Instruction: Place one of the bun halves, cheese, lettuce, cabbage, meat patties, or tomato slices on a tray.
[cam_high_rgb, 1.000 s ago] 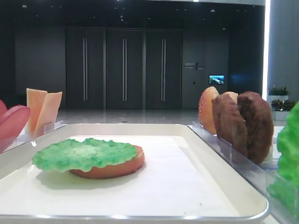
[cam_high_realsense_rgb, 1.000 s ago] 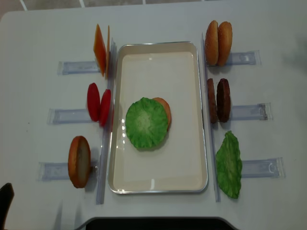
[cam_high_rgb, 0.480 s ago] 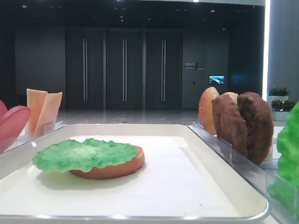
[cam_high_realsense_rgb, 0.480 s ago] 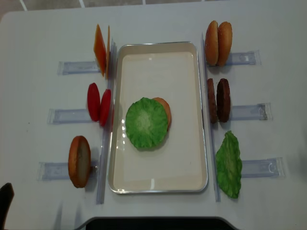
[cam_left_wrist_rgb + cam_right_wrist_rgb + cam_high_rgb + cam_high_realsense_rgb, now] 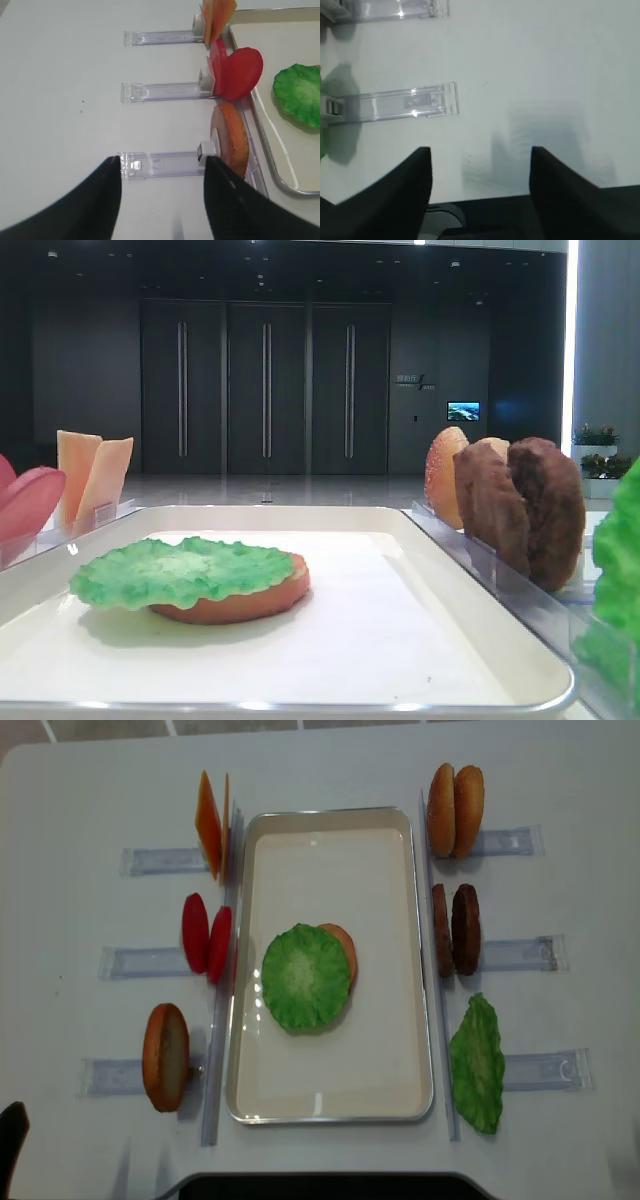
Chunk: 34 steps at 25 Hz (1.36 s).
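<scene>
lettuce [image 5: 305, 977] unmoved on bun [image 5: 342, 950], tray [image 5: 330, 1100] centre; right tool [image 5: 480, 172] and left tool [image 5: 162, 182] apart, empty; patties [image 5: 455, 928] at 3 o'clock next.

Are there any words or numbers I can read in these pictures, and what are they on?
Nothing here can be read.
Wall sign in the dark hall behind the table: pale lettering, too small and blurred to read.
Small lit screen on that wall: a bright picture, with no letters that can be made out.
The food, tray and clear racks: no labels showing.
</scene>
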Tool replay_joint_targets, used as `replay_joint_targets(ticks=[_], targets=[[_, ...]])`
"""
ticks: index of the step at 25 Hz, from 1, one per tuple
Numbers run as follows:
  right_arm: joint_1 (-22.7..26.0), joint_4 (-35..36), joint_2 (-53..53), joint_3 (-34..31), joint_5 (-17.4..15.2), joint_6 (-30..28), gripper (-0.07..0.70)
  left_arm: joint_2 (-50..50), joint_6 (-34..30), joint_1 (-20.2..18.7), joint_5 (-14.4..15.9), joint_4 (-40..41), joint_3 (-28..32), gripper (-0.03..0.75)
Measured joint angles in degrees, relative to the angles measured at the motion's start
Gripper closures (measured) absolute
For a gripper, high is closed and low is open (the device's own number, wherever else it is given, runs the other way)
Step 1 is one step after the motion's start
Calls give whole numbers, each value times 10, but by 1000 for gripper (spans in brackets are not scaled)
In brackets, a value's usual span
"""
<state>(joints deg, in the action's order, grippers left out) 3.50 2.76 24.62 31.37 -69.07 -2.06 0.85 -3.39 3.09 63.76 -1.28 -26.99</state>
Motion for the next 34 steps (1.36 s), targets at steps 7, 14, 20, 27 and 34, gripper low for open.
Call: replay_joint_targets(ticks=[7,14,20,27,34], targets=[[0,17,-95,-20,30,-18,231,0,0,0,0,0,0,307],[-1,28,-195,-23,37,-26,245,0,0,0,0,0,0,307],[-1,28,-249,-23,38,-27,248,0,0,0,0,0,0,307],[-1,28,-251,-23,38,-27,248,0,0,0,0,0,0,307],[-1,28,-251,-23,38,-27,249,0,0,0,0,0,0,307]])
